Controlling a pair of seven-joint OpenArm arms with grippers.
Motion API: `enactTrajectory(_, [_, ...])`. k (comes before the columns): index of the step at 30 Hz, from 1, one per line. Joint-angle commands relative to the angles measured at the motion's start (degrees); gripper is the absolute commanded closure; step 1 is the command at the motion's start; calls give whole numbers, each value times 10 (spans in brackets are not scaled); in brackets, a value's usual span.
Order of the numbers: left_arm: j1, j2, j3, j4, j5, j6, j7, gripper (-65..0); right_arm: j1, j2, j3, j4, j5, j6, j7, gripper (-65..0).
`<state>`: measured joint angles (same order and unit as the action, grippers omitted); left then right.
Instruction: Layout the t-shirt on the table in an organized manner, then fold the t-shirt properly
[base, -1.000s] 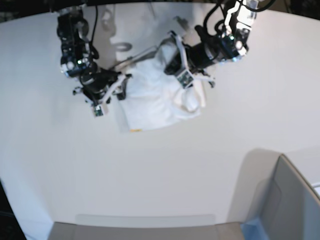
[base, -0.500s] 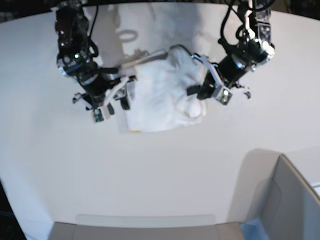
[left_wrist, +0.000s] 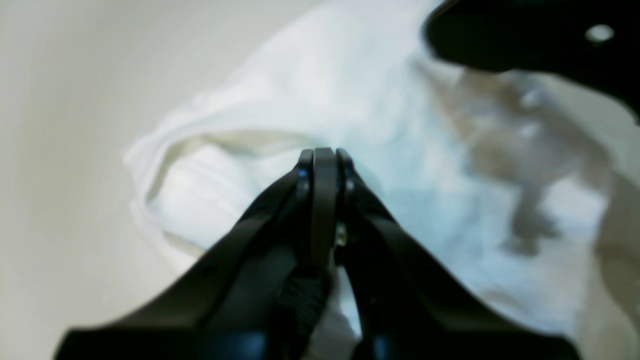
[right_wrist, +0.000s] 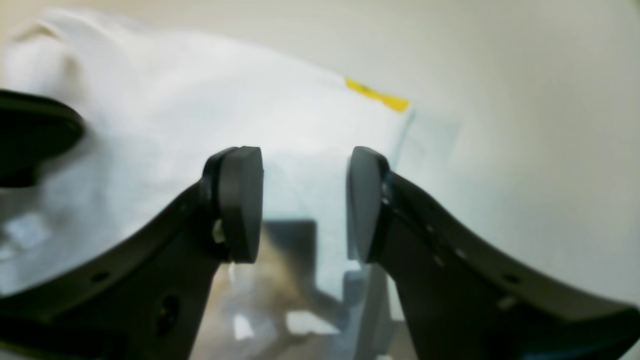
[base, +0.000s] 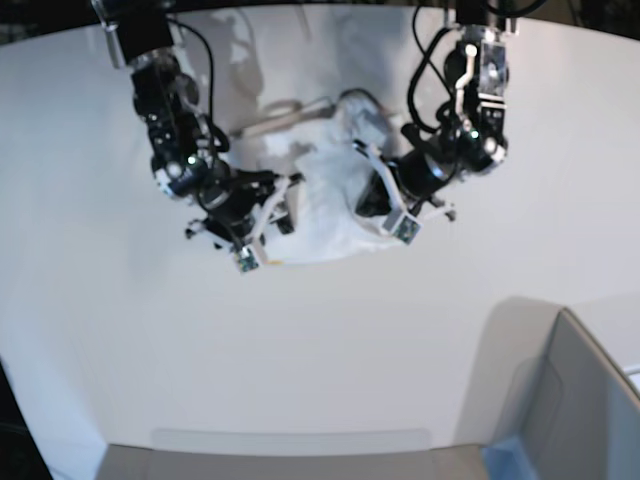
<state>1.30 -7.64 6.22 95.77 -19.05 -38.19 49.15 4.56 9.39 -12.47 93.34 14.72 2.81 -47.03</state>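
T-shirt (base: 325, 205): bunched on table (base: 300, 340), between both arms. Right gripper (right_wrist: 305, 200): at shirt's 9 o'clock edge, half open, empty, cloth lying ahead toward 12. Left gripper (left_wrist: 324, 162): at 3 o'clock, pinched together, nothing visibly held.

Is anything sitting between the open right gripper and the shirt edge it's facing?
Nothing visible. The right gripper is open, with the t-shirt directly beyond its jaws and bare table to one side. The left gripper is shut, over the shirt's other side.
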Motion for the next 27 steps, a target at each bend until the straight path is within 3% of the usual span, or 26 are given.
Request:
enactTrajectory(1, [-17, -1, -6, -9, -11, -2, -18, 0, 20, 2, -1, -8, 0, 1, 13, -285])
enactTrajectory(8, [-24, -1, -56, -73, -11, -2, -58, 0, 33, 3, -22, -74, -1, 1, 13, -273])
enactTrajectory(11, [-24, -1, -54, -53, -11, -2, -58, 0, 32, 4, -24, -71, -1, 1, 13, -185])
enactTrajectory(16, [10, 0, -57, 74, -14, -2, -66, 0, 25, 4, -18, 2, -1, -4, 13, 0])
enactTrajectory(21, [58, 1, -47, 169, -15, -2, -58, 0, 30, 6, -13, 58, -2, -4, 13, 0])
enactTrajectory(27, [137, -9, 60, 172, -10, -2, -58, 0, 70, 3, 30, 17, -2, -4, 13, 0])
